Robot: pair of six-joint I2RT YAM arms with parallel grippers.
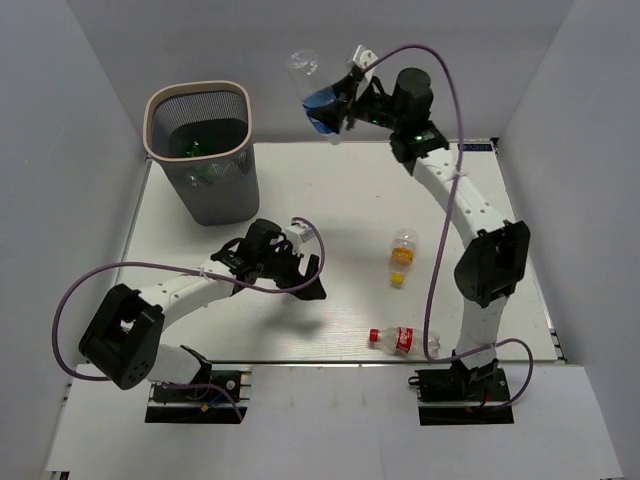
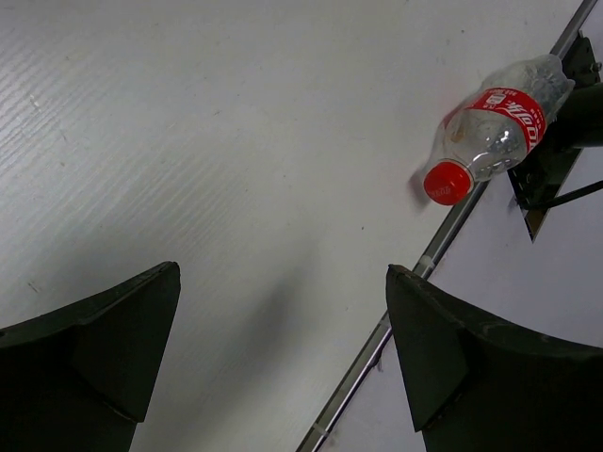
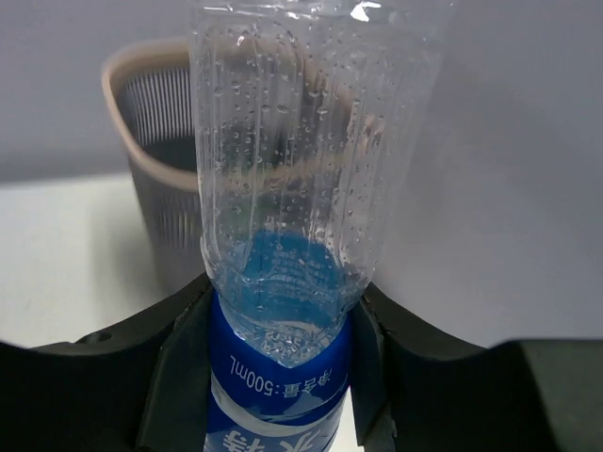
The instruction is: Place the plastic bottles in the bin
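Observation:
My right gripper is raised at the table's far edge and shut on a clear bottle with a blue label, also seen in the right wrist view, to the right of the grey mesh bin. Green bottles lie inside the bin, whose rim shows in the right wrist view. My left gripper is open and empty above the table's middle, its fingers wide apart. A red-capped bottle lies at the near edge, also in the left wrist view. An orange-capped bottle lies mid-right.
The white table is walled by grey panels on three sides. A metal strip marks its near edge. The right arm's base stands just in front of the red-capped bottle.

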